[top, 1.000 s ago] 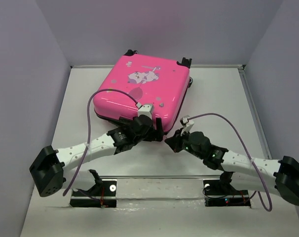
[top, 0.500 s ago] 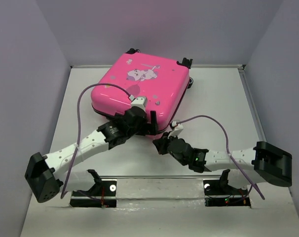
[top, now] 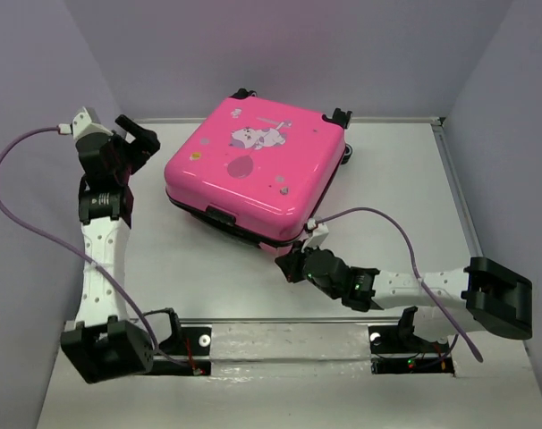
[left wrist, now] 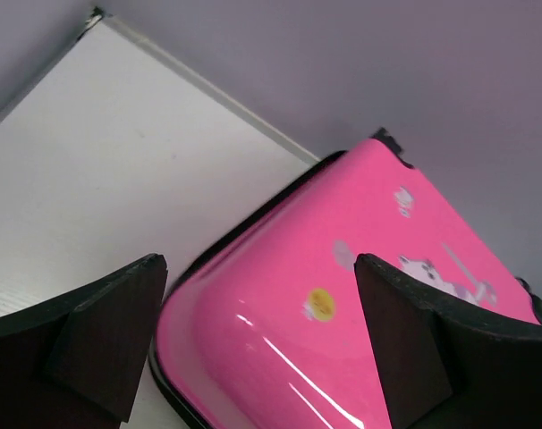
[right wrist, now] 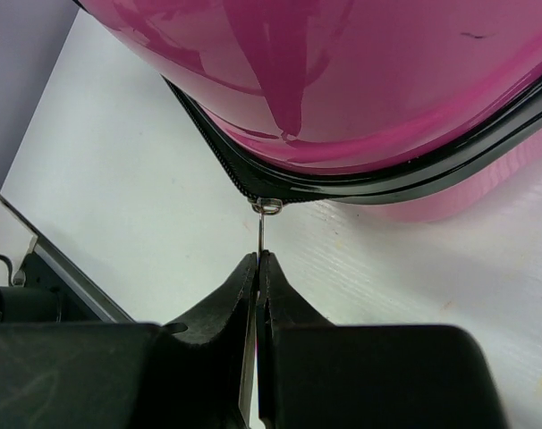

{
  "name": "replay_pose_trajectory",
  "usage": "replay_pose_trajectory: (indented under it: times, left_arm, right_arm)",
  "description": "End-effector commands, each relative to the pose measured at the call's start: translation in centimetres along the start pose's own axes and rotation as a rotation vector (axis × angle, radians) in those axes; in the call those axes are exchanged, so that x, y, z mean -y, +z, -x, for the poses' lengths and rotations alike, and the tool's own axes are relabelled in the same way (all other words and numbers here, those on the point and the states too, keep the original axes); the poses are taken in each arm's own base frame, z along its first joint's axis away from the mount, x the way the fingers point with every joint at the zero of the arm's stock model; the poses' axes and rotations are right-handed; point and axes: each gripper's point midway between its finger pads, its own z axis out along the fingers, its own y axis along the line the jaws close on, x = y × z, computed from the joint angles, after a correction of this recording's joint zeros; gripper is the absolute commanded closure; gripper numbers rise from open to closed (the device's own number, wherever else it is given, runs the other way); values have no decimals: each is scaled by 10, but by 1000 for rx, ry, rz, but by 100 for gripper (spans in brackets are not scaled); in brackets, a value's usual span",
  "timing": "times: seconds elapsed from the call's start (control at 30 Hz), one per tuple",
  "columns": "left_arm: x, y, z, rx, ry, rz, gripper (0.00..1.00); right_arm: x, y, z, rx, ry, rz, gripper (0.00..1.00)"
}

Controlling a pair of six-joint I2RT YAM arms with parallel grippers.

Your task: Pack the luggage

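The hot-pink luggage lies flat at the back middle of the table with its lid down and its cartoon print facing up. My right gripper sits at its near corner, shut on the thin metal zipper pull, which hangs from the black zipper line. My left gripper is raised at the far left, open and empty, apart from the luggage's left corner. The left wrist view shows the pink lid between the open fingers.
A white table carries the luggage, with walls on three sides and a raised rim at the back. The arm mounts sit at the near edge. Purple cables loop off both wrists.
My left arm has let go of the luggage's near edge and swung up to the far left. The right gripper stays at the near corner with the zipper pull.
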Motion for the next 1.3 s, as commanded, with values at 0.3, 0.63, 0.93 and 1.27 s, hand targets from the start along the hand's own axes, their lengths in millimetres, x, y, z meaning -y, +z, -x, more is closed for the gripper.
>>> replay_pose_trajectory:
  times: [0.3, 0.63, 0.93, 1.27]
  left_arm:
    - [-71, 99, -94, -313, -165, 50, 3]
    - [-15, 97, -204, -547, -130, -79, 3]
    - [20, 34, -241, -594, -139, -197, 4]
    - [24, 38, -210, -518, -63, -180, 3]
  right_arm:
    - [-18, -7, -16, -152, -67, 52, 93]
    - [-51, 9, 3, -139, -111, 104, 93]
    - [-130, 79, 23, -101, -249, 250, 93]
    - [-111, 43, 3, -276, -274, 221, 34]
